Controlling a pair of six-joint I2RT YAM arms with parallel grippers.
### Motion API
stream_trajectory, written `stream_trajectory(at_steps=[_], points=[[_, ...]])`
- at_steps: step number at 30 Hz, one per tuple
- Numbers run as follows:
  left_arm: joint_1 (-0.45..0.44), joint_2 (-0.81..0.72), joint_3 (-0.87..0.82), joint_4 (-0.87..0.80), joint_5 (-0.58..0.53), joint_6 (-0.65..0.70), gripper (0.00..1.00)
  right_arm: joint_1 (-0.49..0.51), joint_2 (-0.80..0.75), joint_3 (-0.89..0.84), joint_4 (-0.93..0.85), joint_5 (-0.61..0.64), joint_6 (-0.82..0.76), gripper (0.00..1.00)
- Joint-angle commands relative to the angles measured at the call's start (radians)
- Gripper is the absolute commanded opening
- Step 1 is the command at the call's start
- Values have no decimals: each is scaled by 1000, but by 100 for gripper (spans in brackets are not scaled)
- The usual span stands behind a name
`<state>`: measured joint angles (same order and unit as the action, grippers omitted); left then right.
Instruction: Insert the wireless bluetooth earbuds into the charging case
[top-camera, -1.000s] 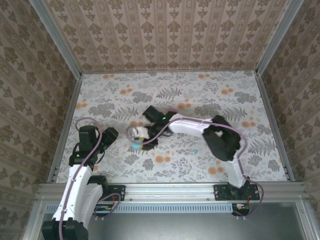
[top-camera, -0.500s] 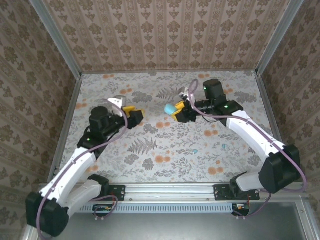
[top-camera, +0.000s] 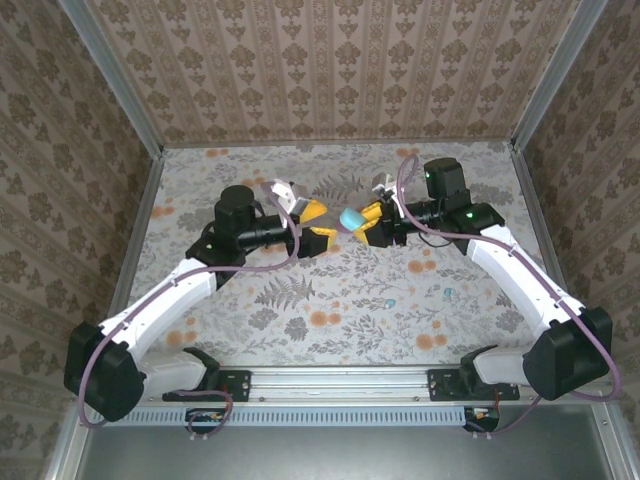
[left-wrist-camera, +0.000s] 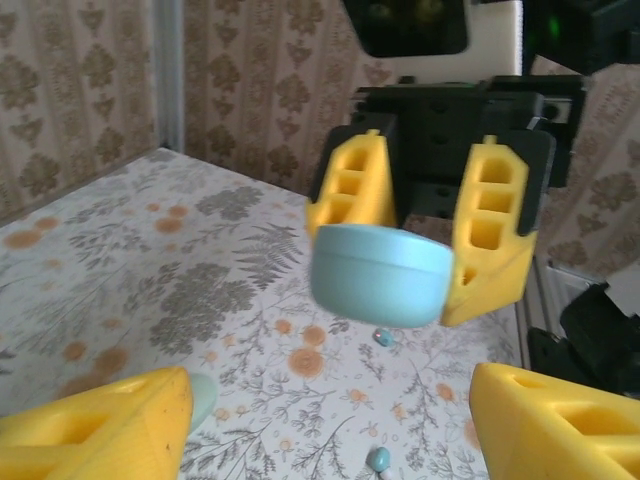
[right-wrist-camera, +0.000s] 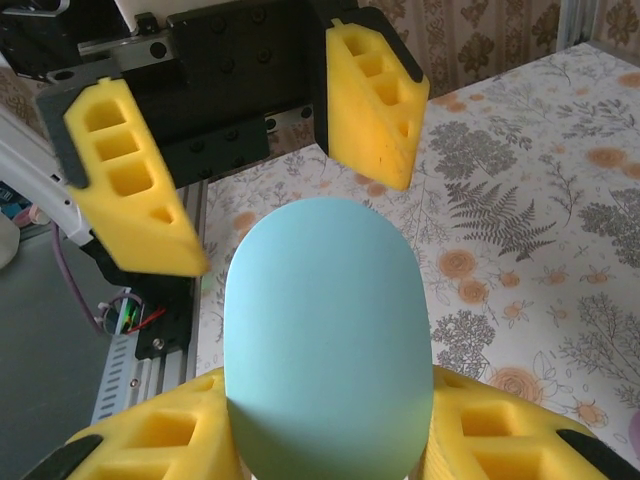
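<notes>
Left arm is swinging in from the left side. Left claw (top-camera: 324, 226) is now facing right claw (top-camera: 367, 223) in mid-air over the table (top-camera: 250, 320), its jaws spreading wider than a moment ago and not yet gripping. Right claw is clamping the case (right-wrist-camera: 328, 340), a smooth pale-blue egg that looks shut. Probably setting up a two-handed opening. Earbuds (left-wrist-camera: 384, 337), tiny blue beads, are lying on the table below, well apart from the case.
</notes>
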<state>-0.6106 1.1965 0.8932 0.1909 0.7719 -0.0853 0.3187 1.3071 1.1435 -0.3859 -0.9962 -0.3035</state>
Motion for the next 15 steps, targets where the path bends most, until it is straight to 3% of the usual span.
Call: stream_trajectory(at_steps=[1,9,15], points=[[-13,29,55,-31,85,56,75,6,-22,19,-20,-33,-48,30],[-35,80,111,-62,128,77,73,12,-23,9,-7,-27,-101,30],[-48,113,148,-100,142,98,62,20,-23,4,6,-26,-125,30]])
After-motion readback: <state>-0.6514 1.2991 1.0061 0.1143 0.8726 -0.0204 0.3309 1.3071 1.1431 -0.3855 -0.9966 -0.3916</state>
